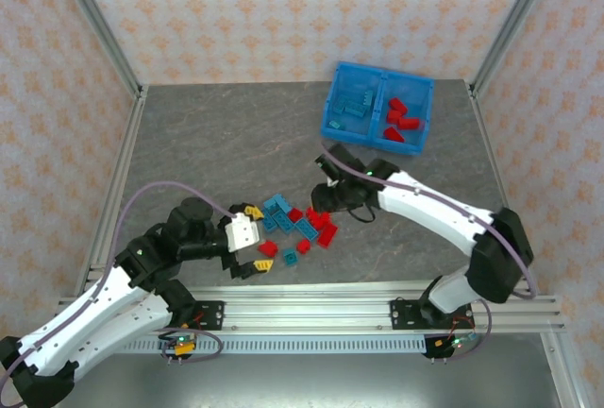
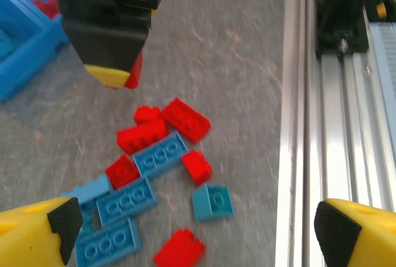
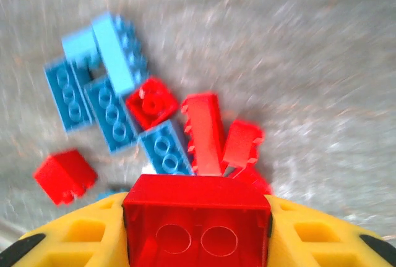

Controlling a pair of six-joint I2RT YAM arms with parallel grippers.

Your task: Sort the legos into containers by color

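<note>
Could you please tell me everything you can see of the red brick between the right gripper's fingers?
The red brick is a glossy plastic block. The long face turned to the wrist camera shows two round marks side by side. It sits level between the yellow fingers of the right gripper, which press on its two ends. It hangs just beside the pile of red and blue bricks on the grey table. Its underside does not touch the table.
</note>
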